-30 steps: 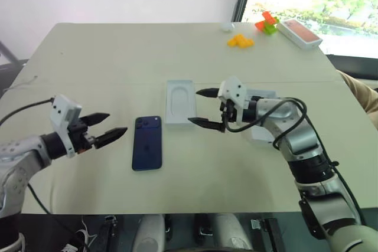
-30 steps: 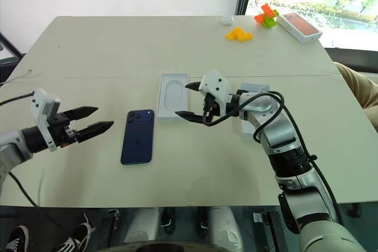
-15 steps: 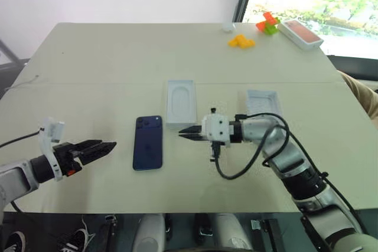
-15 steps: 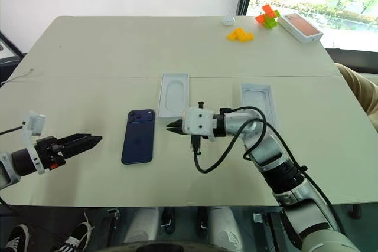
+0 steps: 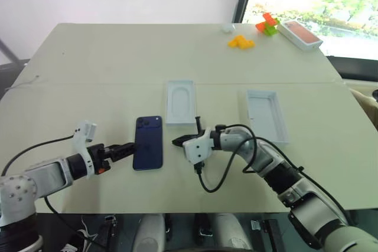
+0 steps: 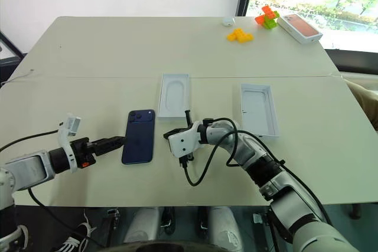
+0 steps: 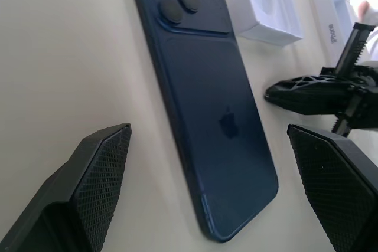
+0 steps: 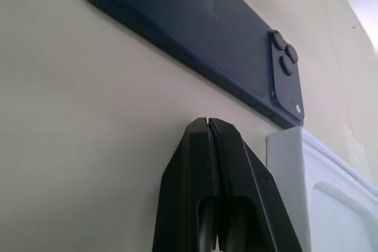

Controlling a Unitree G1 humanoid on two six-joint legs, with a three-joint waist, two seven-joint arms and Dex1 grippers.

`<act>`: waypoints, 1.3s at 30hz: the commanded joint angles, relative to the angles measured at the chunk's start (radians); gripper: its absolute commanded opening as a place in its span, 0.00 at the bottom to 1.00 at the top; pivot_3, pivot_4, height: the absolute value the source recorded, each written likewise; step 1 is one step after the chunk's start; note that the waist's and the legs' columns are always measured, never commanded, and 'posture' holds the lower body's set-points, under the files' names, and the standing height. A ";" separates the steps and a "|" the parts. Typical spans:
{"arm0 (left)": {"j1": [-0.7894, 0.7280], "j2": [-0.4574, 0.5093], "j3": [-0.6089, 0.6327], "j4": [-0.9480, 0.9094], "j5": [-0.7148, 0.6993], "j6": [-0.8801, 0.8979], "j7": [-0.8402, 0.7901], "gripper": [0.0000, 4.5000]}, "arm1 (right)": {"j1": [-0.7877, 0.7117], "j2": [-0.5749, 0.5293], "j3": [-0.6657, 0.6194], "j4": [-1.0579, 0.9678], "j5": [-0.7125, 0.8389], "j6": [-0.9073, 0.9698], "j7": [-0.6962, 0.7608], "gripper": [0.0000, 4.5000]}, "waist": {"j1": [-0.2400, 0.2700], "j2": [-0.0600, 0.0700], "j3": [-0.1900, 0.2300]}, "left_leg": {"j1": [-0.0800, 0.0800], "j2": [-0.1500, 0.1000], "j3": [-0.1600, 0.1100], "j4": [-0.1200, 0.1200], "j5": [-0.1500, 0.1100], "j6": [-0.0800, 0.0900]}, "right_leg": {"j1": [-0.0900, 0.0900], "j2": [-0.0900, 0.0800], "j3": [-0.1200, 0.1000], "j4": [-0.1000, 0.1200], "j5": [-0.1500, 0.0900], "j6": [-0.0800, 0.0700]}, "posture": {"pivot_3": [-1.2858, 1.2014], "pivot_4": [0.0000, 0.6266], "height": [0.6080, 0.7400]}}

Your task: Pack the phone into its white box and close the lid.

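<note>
The dark blue phone (image 5: 147, 142) lies face down on the table, camera cluster at its far end. My left gripper (image 5: 125, 149) is low at the phone's left edge and open; in the left wrist view its fingers (image 7: 97, 172) stand wide on either side of the phone (image 7: 218, 104). My right gripper (image 5: 176, 142) is shut and empty, its tip (image 8: 207, 123) on the table just right of the phone (image 8: 201, 22). The lid (image 5: 267, 115) lies open side up at the right. Beyond the phone is a white block topped by an oval-recessed insert (image 5: 181, 102). I cannot tell whether the white box is beneath it.
A red-topped box (image 5: 300, 33), orange blocks (image 5: 240, 41), green and orange blocks (image 5: 267, 25) and a small white object (image 5: 227, 27) sit at the far right corner. A black cable (image 5: 208, 184) loops from my right wrist near the table's front edge.
Both arms came down to the table. The right gripper shut and slid left to the phone's right side. The left gripper rolled and moved right to the phone's left edge.
</note>
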 commanded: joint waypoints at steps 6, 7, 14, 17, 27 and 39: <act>-0.017 -0.069 -0.065 0.022 0.023 -0.007 0.103 1.00 | -0.061 0.050 0.042 0.074 -0.126 -0.058 -0.104 0.01 | 0.008 0.000 -0.001 | 0.015 -0.001 0.000 -0.003 -0.001 0.000 | 0.015 0.000 0.000 -0.004 0.000 0.000 | 0.52 0.24 0.98; -0.024 -0.085 -0.070 0.028 0.016 -0.002 0.116 1.00 | -0.067 0.054 0.049 0.090 -0.142 -0.067 -0.116 0.01 | 0.008 0.000 -0.001 | 0.016 -0.001 0.000 -0.005 -0.001 0.000 | 0.016 -0.001 0.000 -0.006 0.000 0.000 | 0.52 0.24 0.98; -0.033 -0.152 -0.100 0.017 -0.023 0.023 0.174 1.00 | -0.078 0.103 0.079 0.138 -0.174 -0.087 -0.148 0.01 | 0.003 -0.001 -0.013 | 0.018 -0.001 0.000 -0.008 0.000 0.000 | 0.017 0.000 0.000 -0.007 0.000 0.000 | 0.52 0.24 0.98; -0.040 -0.178 -0.094 0.022 -0.057 0.036 0.195 1.00 | -0.084 0.126 0.081 0.154 -0.179 -0.083 -0.153 0.01 | 0.002 0.000 -0.019 | 0.020 -0.001 0.000 -0.009 0.000 -0.001 | 0.019 0.000 0.000 -0.007 0.000 0.000 | 0.52 0.24 0.98; -0.046 -0.249 -0.060 0.046 -0.204 0.041 0.293 1.00 | -0.082 0.130 0.068 0.170 -0.170 -0.084 -0.143 0.01 | 0.002 0.002 -0.021 | 0.027 -0.001 0.000 -0.011 -0.001 -0.001 | 0.026 0.000 0.000 -0.009 -0.001 0.000 | 0.52 0.24 0.98; -0.035 -0.091 -0.147 0.029 -0.603 -0.089 0.542 1.00 | -0.068 0.131 0.055 0.151 -0.160 -0.069 -0.135 0.01 | 0.004 -0.001 -0.019 | 0.022 -0.001 -0.001 -0.011 -0.002 -0.003 | 0.022 0.000 0.000 -0.010 -0.001 0.000 | 0.52 0.24 0.98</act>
